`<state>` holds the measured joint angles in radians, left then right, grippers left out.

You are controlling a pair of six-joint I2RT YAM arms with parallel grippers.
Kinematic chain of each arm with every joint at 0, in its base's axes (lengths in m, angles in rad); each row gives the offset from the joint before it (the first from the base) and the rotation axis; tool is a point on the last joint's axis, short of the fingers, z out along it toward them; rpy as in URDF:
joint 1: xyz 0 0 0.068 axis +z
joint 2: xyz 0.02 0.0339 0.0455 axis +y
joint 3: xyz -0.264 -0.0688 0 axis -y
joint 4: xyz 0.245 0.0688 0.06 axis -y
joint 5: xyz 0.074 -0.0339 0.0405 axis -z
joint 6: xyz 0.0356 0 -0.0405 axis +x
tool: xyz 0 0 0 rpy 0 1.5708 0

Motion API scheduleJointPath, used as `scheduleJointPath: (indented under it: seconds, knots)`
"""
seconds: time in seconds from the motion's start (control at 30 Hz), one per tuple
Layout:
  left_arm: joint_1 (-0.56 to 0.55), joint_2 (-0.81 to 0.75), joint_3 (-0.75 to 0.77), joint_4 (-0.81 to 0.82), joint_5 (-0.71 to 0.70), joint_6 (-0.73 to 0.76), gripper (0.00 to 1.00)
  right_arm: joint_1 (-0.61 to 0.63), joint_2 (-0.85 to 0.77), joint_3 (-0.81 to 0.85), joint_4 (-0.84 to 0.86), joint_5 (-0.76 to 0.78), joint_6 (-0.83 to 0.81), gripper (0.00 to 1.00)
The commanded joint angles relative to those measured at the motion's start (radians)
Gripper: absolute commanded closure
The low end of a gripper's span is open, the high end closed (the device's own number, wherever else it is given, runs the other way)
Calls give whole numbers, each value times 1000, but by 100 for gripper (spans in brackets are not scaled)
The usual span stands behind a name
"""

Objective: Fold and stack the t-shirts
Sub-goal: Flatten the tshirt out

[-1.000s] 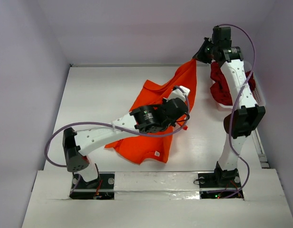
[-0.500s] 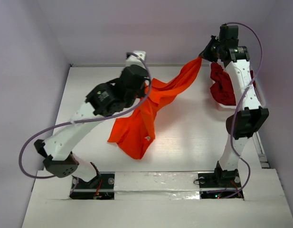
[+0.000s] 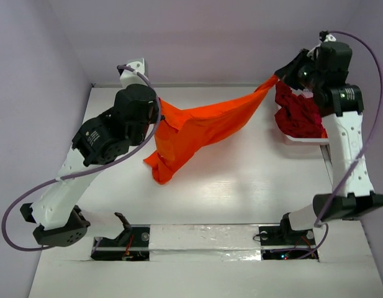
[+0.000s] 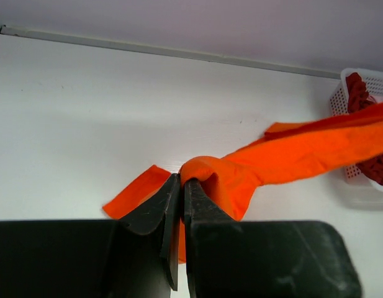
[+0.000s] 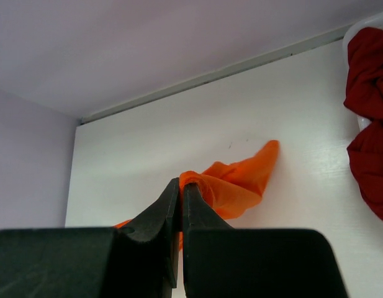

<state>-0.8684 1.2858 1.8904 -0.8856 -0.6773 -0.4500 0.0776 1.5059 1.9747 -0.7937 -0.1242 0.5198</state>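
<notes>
Both my claws are clamped on the orange t-shirt (image 3: 203,124): left claw (image 4: 180,180) just left of centre, right claw (image 5: 180,183) off to the right, the cloth strung between them. The dark red t-shirt (image 3: 297,115) lies far right. My left wrist view shows its white lattice basket (image 4: 336,102).

Left hand (image 4: 180,181), right hand (image 5: 180,184): pinched closed

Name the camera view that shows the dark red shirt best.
Top external: most of the dark red shirt shows, bunched in the basket. Left wrist catches only bits of it behind the orange shirt; right wrist crops it at the frame's right edge.
</notes>
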Motion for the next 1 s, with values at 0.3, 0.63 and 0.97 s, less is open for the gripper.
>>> scheduleJointPath:
  seconds: [0.3, 0.63, 0.97]
  knots:
    - [2, -256, -59, 157, -12, -64, 100, 13, -370, -294, 117, -80, -6, 100]
    - [2, -522, -247, 321, 134, -90, 100, 24, -762, -523, 149, -153, 5, 100]
    - [2, -726, -418, 506, 303, -88, 100, 33, -969, -444, 123, -71, -72, 100]
